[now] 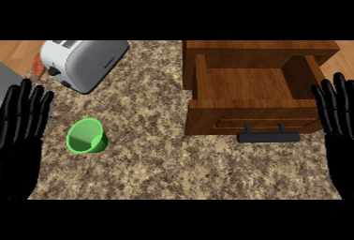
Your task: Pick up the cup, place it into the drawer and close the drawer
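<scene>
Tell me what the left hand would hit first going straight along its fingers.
Probably the orange thing beside the toaster; how high the left hand rides is unclear.

Speckled brown stone counter (173, 173), wood floor (17, 50) beyond
A silver toaster (86, 58) is set on the counter beyond the left robot hand (21, 140); wood floor is seen past it.

Green cup (86, 136) on speckled counter (159, 164) – wooden drawer (250, 84) pulled open, right; toaster (83, 62) top left; left hand (22, 126), right hand (336, 110) open at edges.
</scene>
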Tool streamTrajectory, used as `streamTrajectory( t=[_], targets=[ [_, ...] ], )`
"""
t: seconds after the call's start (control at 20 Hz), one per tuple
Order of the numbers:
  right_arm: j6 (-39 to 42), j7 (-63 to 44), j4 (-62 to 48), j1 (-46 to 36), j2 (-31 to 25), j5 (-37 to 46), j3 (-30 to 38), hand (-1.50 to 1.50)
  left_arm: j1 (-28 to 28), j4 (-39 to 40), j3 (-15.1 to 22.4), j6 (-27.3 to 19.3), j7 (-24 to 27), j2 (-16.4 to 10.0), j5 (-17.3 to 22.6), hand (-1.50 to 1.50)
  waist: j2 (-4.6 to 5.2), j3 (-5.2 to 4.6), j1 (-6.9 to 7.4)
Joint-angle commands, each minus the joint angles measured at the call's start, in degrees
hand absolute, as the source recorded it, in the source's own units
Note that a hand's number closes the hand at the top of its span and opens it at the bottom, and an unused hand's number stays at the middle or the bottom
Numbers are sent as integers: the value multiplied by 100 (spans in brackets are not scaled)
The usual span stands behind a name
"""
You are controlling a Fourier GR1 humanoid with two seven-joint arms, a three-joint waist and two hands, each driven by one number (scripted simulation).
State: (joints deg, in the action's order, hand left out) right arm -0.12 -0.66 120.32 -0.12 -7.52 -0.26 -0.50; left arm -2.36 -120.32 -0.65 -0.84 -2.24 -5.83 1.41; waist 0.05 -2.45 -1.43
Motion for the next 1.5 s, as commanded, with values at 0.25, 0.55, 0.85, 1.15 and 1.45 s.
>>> streamTrajectory(
  t=[0.25, 0.55, 0.85, 1.15, 1.45],
  targets=[
    [-35, 339, -203, -81, 170, 24, 36, -150, 26, 497, -789, 1292, 930, -727, 1100, -150, 1, 242, 162],
    [562, -561, -794, -699, -200, -404, -57, -150, 232, 1472, -1052, 903, 120, -215, 1962, -150, 8, 242, 173],
    [529, -278, -908, -665, 11, -206, -59, -150, 321, 2142, -1446, 1164, 217, -549, 1930, -150, -4, 244, 149],
    [627, -461, -1134, -1137, -65, -252, 20, -150, 433, 3685, -1469, 1397, 1345, -502, 1422, -150, 2, 242, 147],
    [904, -323, -1276, -1148, -325, -525, 488, -150, 395, 4606, -1357, 1224, 1978, -356, 884, -150, -1, 244, 136]
  ],
)
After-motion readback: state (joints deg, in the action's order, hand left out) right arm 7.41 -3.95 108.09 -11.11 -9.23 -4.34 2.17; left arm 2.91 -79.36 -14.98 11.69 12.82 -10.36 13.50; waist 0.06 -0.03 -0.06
